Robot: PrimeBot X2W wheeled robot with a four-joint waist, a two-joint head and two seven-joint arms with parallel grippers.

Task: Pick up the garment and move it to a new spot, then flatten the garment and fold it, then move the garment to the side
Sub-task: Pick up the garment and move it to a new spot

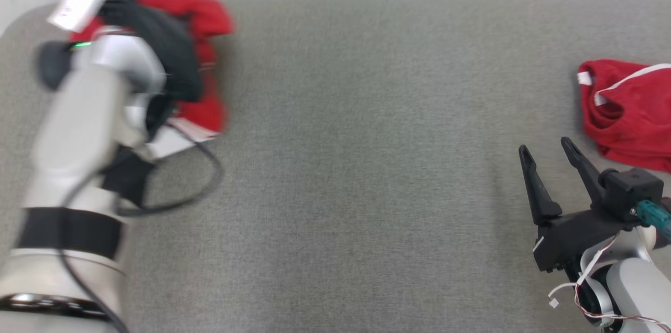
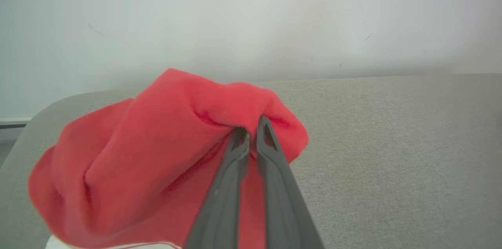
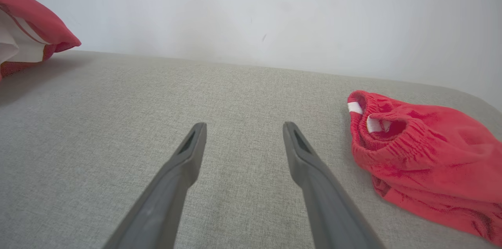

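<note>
**Opening step of the task: the pick-up.** The left pincer (image 2: 252,131), its two dark fingers closed together, grips a raised fold of the soft red fleece garment with white trim (image 2: 157,143). This is at the far left corner of the grey fabric-covered table (image 1: 367,165). The cloth rises to a peak at the fingertips and its lower part hangs toward the table. Whether any of it touches the surface cannot be told.

The right pincer (image 1: 545,148) hovers with jaws wide apart and nothing between them. It is near the right edge, just beside a second crumpled red garment with an elastic waistband (image 1: 629,113).

**Judged next move:** carry the gripped garment rightward and nearer, toward the middle of the table, with the grip held firm so the fold does not slip out. Then lay it down for flattening. The right pincer will probably be needed there to take a second edge.
</note>
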